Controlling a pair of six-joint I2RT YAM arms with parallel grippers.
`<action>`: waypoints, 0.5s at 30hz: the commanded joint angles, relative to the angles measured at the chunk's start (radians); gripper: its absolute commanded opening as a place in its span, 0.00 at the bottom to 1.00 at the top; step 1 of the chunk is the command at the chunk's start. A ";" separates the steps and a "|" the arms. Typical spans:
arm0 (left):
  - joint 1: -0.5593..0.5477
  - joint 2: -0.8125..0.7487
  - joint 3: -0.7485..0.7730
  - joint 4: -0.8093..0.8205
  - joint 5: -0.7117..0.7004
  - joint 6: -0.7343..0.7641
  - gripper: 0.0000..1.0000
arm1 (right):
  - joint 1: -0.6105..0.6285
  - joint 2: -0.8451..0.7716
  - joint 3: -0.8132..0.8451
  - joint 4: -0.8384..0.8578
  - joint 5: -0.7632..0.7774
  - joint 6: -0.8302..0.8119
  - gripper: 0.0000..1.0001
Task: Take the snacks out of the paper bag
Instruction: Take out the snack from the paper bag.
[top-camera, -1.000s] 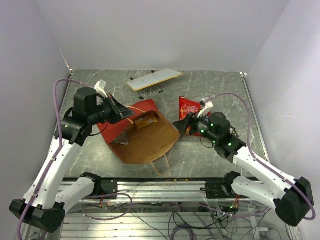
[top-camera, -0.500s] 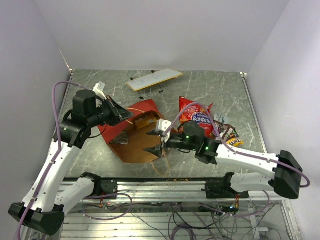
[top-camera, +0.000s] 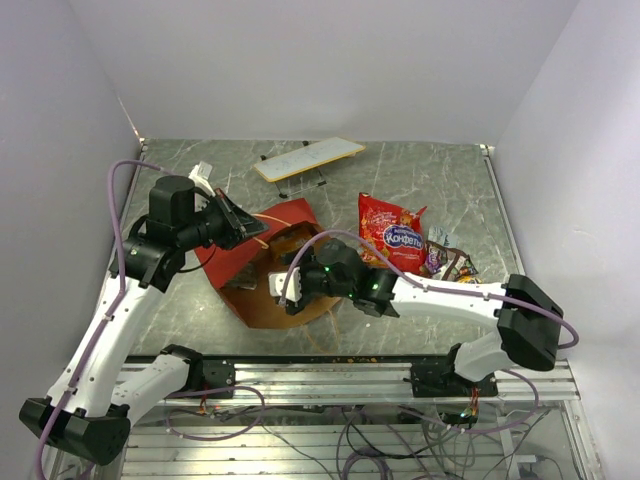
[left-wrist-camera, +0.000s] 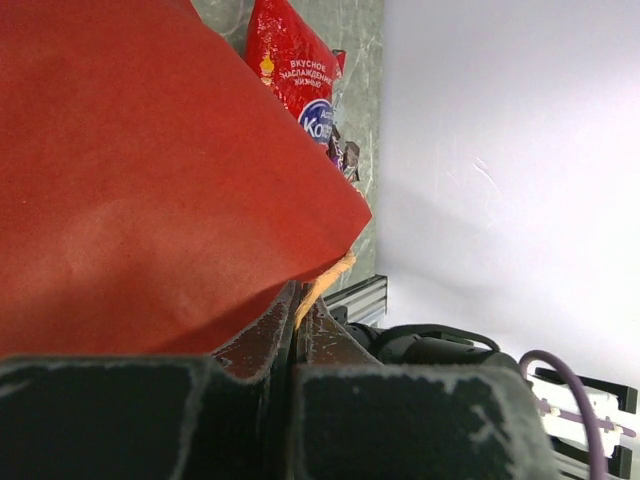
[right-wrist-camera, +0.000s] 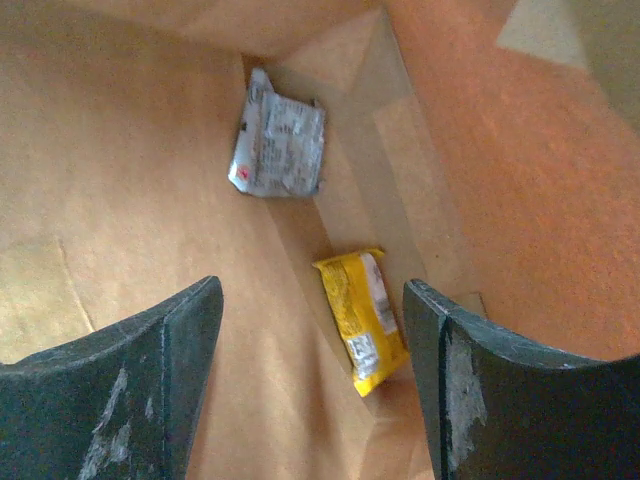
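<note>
Since half a second ago the right gripper has reached farther left, into the mouth of the paper bag. From above, the left gripper holds the bag's string handle. One red chip bag with a blue oval Cyrillic logo lies on the table just right of the bag. Small packets sit beside it, nearer the right edge, their count unclear.

The left wrist view shows the left gripper clamped on a tan string handle. The chip bag reads "ВКУСНОЕ".

The right wrist view shows the right gripper spread wide inside the bag, above two packets: one silver packet and one yellow packet.
</note>
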 joint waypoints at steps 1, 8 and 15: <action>-0.004 -0.008 0.036 -0.005 0.000 -0.003 0.07 | 0.000 0.044 0.022 -0.020 0.094 -0.176 0.73; -0.004 -0.022 0.019 0.012 0.003 -0.021 0.07 | -0.019 0.135 0.050 -0.033 0.138 -0.241 0.76; -0.004 -0.016 0.032 0.011 0.002 -0.024 0.07 | -0.022 0.181 0.079 -0.003 0.176 -0.250 0.76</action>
